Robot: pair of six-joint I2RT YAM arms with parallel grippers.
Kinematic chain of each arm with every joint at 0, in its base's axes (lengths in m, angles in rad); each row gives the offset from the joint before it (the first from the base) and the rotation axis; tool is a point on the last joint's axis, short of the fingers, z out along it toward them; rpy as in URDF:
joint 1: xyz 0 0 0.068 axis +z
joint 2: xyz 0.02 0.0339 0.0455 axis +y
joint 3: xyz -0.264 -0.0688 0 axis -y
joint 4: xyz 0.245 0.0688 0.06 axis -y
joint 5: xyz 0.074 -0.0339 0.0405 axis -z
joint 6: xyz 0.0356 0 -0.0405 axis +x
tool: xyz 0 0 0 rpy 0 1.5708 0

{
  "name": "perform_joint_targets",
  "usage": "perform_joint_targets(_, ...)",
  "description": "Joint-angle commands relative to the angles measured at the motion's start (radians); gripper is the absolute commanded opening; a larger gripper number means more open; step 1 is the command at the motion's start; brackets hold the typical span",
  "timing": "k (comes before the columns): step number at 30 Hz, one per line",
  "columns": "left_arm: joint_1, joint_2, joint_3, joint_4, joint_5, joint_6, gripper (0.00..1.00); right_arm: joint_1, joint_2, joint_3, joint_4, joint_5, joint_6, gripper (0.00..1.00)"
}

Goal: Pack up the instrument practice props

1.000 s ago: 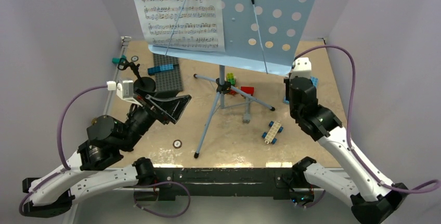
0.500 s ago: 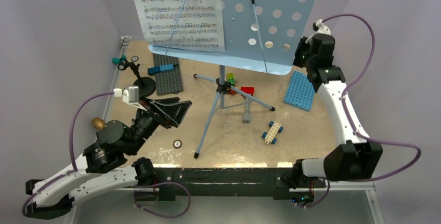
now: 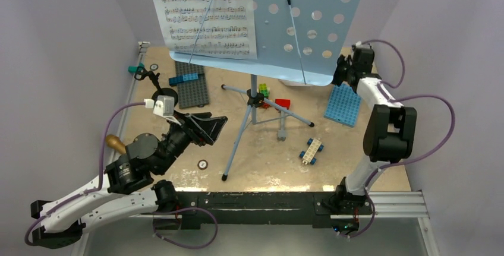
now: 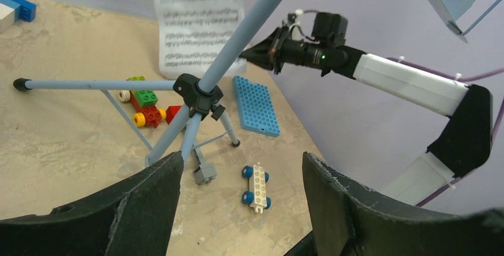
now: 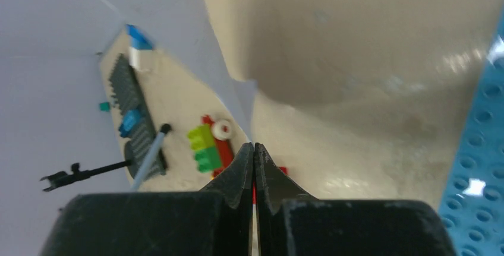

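Scanning the overhead view from its left edge, the gold-brown toy microphone (image 3: 115,143) shows at the lower left beside the left arm. The small black mic stand (image 3: 159,91) stands above it, toward the upper left. Both sit behind the left gripper (image 3: 214,130), whose jaws are spread wide and hold nothing. That gripper faces right, toward frame centre, where the light-blue music stand (image 3: 303,21) rises on its tripod.

In the left wrist view the tripod hub (image 4: 196,92) sits ahead of the two fingers, well apart from them. The pole runs up and to the right across the frame, so its long axis crosses the gap at a slant. The sheet-music pages (image 3: 205,15) rest on the stand's desk at top centre.

At the upper right, the right gripper (image 3: 339,76) is pressed together, its tip just beside the desk's lower right corner. Whether a page edge is nipped in it I cannot tell. By my reading the right arm is nearer the desk. The left arm is nearer the pole and legs, which lie to its right.
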Motion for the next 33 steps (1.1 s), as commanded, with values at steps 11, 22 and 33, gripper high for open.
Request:
perform_joint_targets(11, -0.004, -0.019, -0.046, -0.01, -0.014, -0.012, 0.77, -0.07, 0.052, -0.025, -0.11, 0.012, -0.058, 0.0)
perform_joint_targets(22, -0.004, -0.014, -0.055, -0.037, -0.011, -0.034, 0.77, -0.088, 0.07, 0.006, -0.33, 0.046, -0.206, 0.0)
perform_joint_targets(33, -0.004, -0.008, -0.078, -0.053, -0.004, -0.063, 0.77, -0.106, 0.051, -0.14, -0.338, 0.252, -0.253, 0.0)
